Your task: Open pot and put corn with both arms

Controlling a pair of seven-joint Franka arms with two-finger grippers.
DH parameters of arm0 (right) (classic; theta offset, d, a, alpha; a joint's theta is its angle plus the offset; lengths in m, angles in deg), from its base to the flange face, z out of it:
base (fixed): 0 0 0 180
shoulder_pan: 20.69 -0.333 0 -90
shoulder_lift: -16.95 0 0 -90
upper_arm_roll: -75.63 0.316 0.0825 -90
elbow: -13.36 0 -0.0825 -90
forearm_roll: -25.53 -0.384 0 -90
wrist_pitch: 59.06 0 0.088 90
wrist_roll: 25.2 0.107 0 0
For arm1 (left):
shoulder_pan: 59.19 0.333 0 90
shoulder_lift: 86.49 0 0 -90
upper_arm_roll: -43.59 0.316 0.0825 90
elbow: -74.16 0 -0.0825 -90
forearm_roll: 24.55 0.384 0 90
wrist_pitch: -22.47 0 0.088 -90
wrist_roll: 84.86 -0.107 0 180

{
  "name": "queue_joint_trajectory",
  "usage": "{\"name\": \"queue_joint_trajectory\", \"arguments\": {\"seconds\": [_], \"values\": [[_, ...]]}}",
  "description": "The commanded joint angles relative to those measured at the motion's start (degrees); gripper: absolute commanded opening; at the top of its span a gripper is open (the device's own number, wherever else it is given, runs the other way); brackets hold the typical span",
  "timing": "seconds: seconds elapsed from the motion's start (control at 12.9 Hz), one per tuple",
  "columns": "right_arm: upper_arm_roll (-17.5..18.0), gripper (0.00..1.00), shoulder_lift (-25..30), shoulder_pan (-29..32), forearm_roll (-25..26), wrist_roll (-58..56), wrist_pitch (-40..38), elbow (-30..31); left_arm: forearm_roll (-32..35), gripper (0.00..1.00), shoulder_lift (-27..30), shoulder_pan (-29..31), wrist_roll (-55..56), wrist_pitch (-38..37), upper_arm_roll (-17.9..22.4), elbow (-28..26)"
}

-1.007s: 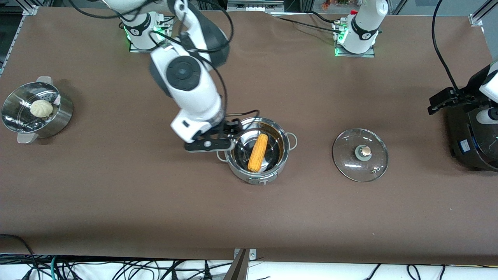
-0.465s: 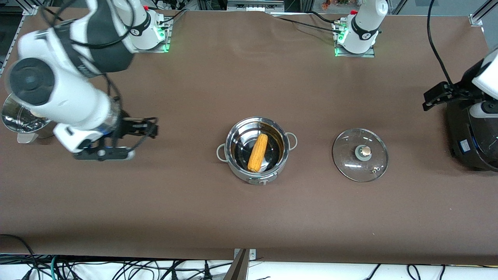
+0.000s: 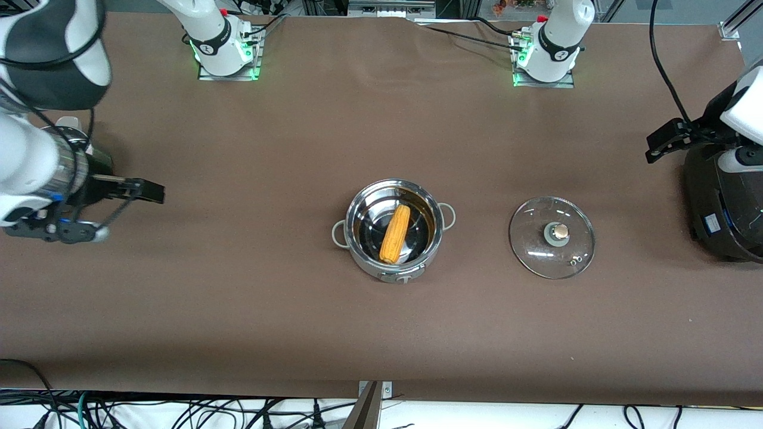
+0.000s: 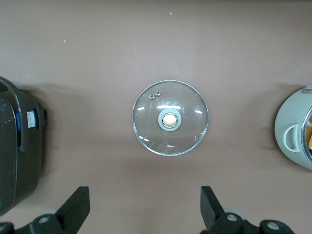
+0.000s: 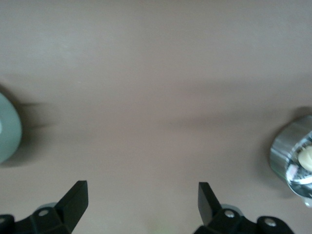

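Observation:
The steel pot (image 3: 387, 229) stands lidless mid-table with the yellow-orange corn (image 3: 395, 233) lying inside it. Its glass lid (image 3: 552, 237) with the tan knob lies flat on the table beside it, toward the left arm's end. My right gripper (image 3: 122, 210) is open and empty, over bare table toward the right arm's end, well away from the pot. My left gripper (image 3: 660, 146) is open and empty, up beside the black cooker. The left wrist view shows the lid (image 4: 169, 118), the pot's side (image 4: 294, 134) and the left gripper (image 4: 144, 207). The right wrist view shows the right gripper (image 5: 142, 200).
A large black cooker (image 3: 718, 208) stands at the left arm's end, also in the left wrist view (image 4: 14, 151). The steamer basket (image 3: 70, 124) sits at the right arm's end, mostly hidden by my right arm; the right wrist view shows it (image 5: 287, 156) with the bun (image 5: 306, 158).
My right arm has swung away from the pot to the right arm's end of the table, empty. The corn stays in the pot. My left gripper has barely moved.

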Motion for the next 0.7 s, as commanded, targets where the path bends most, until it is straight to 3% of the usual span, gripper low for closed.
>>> {"name": "queue_joint_trajectory", "arguments": {"seconds": [0.0, 0.23, 0.39, 0.62], "values": [[0.7, 1.00, 10.4, 4.2, -0.1, -1.3, 6.3, 16.7, 0.7, 1.00, 1.7, -5.4, 0.3, 0.7, 4.7, -1.9], [1.1, 1.00, 16.0, 7.2, 1.1, -0.8, 11.4, 23.8, 0.5, 1.00, 1.0, -5.6, 0.3, 0.0, 4.8, -0.6], [1.4, 1.00, 18.8, 7.5, 4.5, -0.9, 11.1, 24.8, 0.6, 1.00, 1.1, -5.8, 0.4, 0.0, 4.7, -0.6], [2.7, 1.00, 22.3, 9.1, 3.3, -1.4, 8.7, 26.2, 0.6, 1.00, 1.1, -5.7, 0.4, -0.1, 4.6, -0.7]]}}
